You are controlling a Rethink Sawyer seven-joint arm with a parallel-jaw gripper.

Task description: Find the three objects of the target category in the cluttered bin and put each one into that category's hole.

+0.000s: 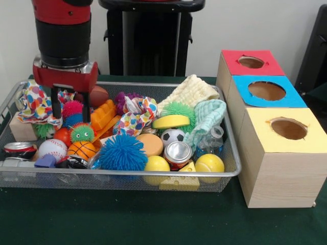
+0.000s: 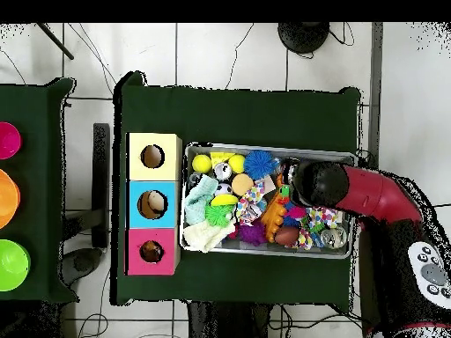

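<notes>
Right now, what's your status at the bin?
Gripper open, fingers down over the pink spiky ball. Nothing held. Cluttered bin packed full; baseball and scrunchie crowd the pick.

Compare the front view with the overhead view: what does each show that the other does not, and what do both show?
Front view only: the gripper, open, its fingers hanging over the spiky balls at one end of the bin, and the boxes' wooden sides. Overhead view only: the whole green table, the tiled floor, a second table with coloured discs, and something lying inside the blue box. Both: the bin, the red box, blue box and yellow box, and the arm.
</notes>
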